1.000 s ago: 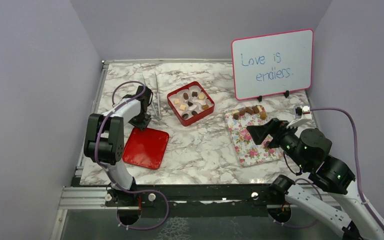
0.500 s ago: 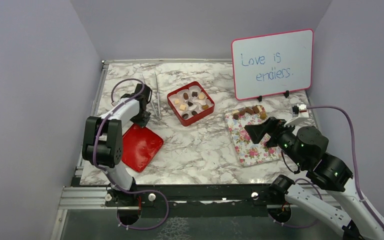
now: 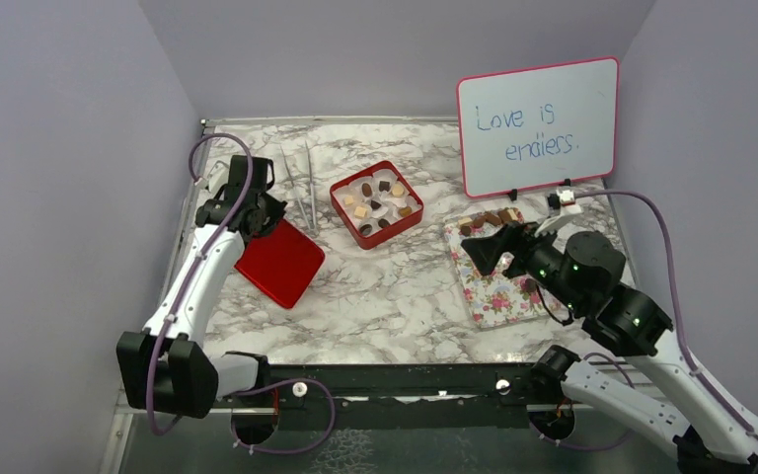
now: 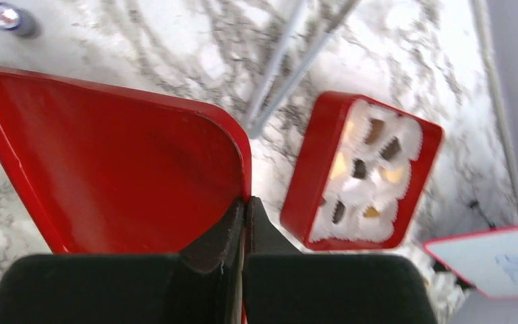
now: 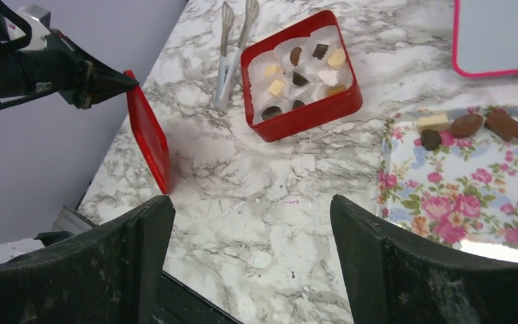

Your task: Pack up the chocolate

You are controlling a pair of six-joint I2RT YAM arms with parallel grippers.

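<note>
Two: left jaws clamp red lid [image 3: 278,263]; right jaws gape.

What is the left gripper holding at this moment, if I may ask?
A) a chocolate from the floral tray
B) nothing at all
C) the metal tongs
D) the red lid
D: in the left wrist view the left gripper is shut on the edge of the red lid, and the right wrist view shows that lid tilted up on one edge.
</note>
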